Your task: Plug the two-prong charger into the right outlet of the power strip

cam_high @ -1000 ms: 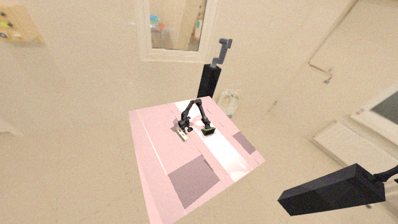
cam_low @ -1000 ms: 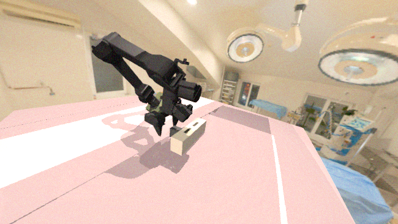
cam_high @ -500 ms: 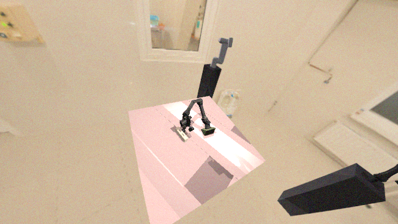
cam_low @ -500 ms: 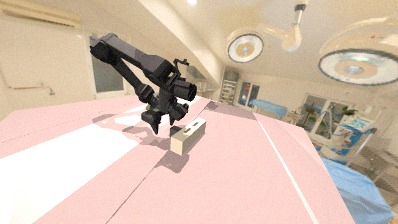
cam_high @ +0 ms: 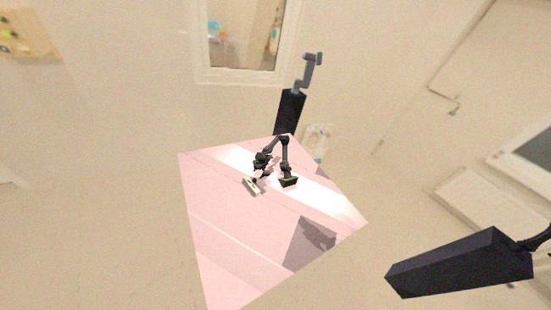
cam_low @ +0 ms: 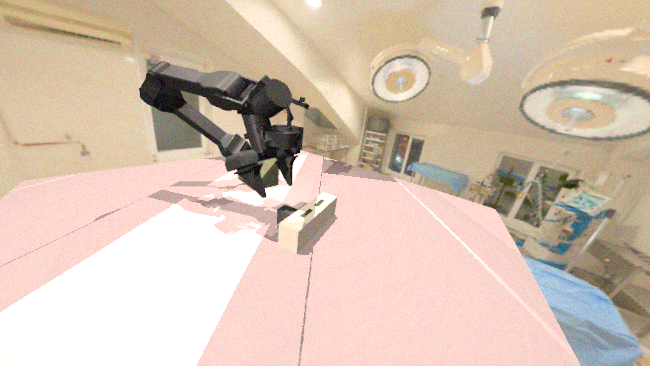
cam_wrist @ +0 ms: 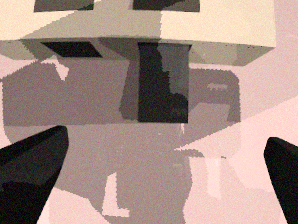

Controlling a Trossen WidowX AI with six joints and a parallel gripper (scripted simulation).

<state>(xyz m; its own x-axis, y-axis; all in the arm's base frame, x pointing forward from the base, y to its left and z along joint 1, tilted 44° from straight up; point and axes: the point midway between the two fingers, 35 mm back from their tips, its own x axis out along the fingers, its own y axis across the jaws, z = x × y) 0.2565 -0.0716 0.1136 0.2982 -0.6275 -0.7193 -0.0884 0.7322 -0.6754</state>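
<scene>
The cream power strip (cam_high: 251, 186) (cam_low: 315, 225) (cam_wrist: 225, 25) lies on the pink table, with dark openings in its top and in the side facing the arm. The black charger (cam_high: 254, 180) (cam_low: 287, 214) (cam_wrist: 155, 92) stands against that side; in the wrist view it covers the right-hand place, and a dark opening shows to its left. Its prongs are hidden, so I cannot tell whether they are in the slots. My gripper (cam_low: 277, 190) (cam_wrist: 168, 141) is open and empty. Its fingertips are above the table on the arm's side of the charger, spread wide to either side, not touching it.
The arm's green base (cam_high: 288, 182) stands on the table (cam_high: 225, 220) (cam_low: 400, 280) behind the gripper. Hard shadows and bright patches lie across the table around the strip. A black pedestal (cam_high: 290, 110) stands beyond the table's far edge, another at the lower right.
</scene>
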